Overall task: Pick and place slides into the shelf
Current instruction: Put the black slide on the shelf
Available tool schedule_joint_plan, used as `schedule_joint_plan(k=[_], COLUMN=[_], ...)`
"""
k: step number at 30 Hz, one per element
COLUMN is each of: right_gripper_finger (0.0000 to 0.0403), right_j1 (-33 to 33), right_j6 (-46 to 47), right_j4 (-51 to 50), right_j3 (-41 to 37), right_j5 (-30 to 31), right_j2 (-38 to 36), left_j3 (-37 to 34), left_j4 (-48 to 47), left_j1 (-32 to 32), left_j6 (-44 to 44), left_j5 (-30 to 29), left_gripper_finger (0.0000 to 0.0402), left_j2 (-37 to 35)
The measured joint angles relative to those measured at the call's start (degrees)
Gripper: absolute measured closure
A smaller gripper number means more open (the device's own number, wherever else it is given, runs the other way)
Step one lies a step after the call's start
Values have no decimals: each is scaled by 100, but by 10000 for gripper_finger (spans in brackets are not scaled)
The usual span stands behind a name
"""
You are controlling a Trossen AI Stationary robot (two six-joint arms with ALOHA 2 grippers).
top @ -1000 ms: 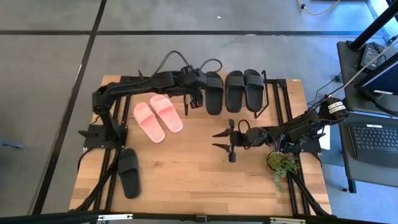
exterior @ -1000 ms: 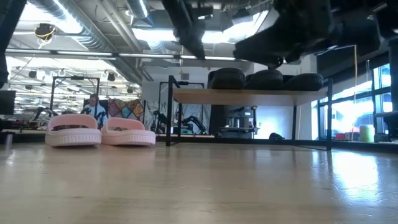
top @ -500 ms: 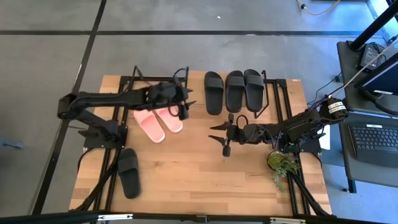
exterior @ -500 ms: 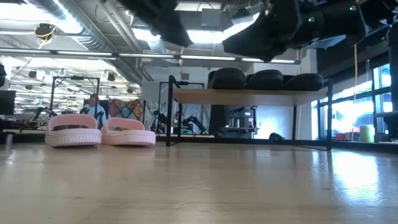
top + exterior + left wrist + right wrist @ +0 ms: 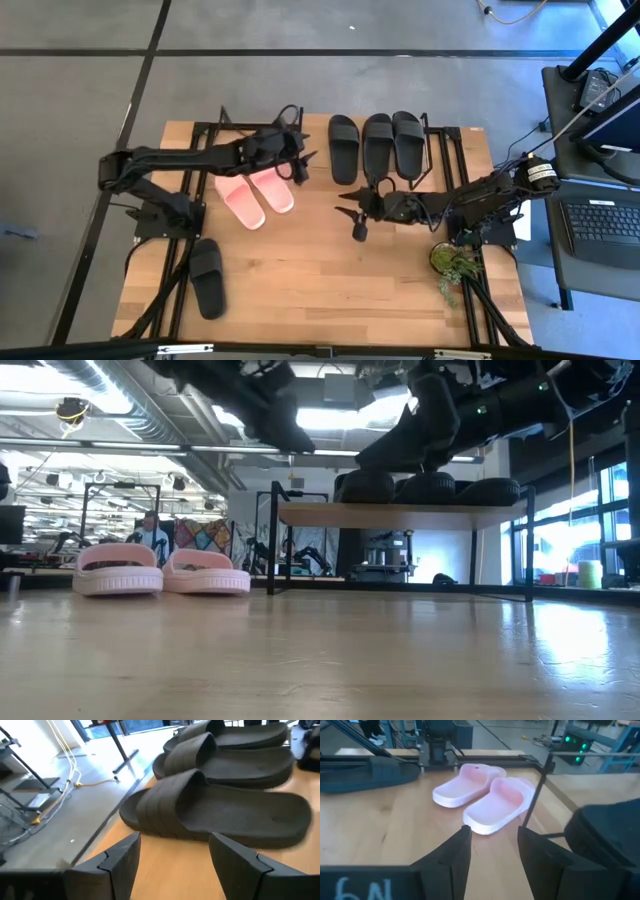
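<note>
Three black slides (image 5: 377,146) lie side by side, soles down, on the shelf (image 5: 400,515) at the table's far side; the left wrist view shows the nearest black slide (image 5: 215,812) close ahead. The pink pair (image 5: 255,191) rests on the tabletop left of the shelf and is also in the right wrist view (image 5: 485,795). Another black slide (image 5: 207,277) lies near the front left. My left gripper (image 5: 299,168) hovers open between the pink pair and the shelf's slides. My right gripper (image 5: 350,215) hovers open mid-table, pointing toward the pink pair.
A small potted plant (image 5: 450,262) stands by the right arm's base. A laptop (image 5: 603,222) sits on a side table beyond the right edge. Bare wood (image 5: 320,290) spreads across the table's near half.
My left gripper has drawn back a little from the shelf toward the table's left, its arm stretching out low and the gripper tipping from pointing down to nearer level. My right gripper has crept toward the far left. Both stay open; no slide has moved.
</note>
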Motion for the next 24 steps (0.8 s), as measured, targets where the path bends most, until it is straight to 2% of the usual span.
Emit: schedule_joint_plan(k=[16,24], right_gripper_finger=[241,241], right_j1=[-297,-426], right_j6=[-8,0], right_j4=[-46,-105], right_j3=[-2,-2], right_j5=[-4,57], right_j2=[0,0], left_j3=[1752,2122], left_j4=[-1260,-1364], left_j1=[797,810], left_j6=[127,168], left_j5=[-13,-8], left_gripper_finger=[173,173], left_j2=[1690,1972])
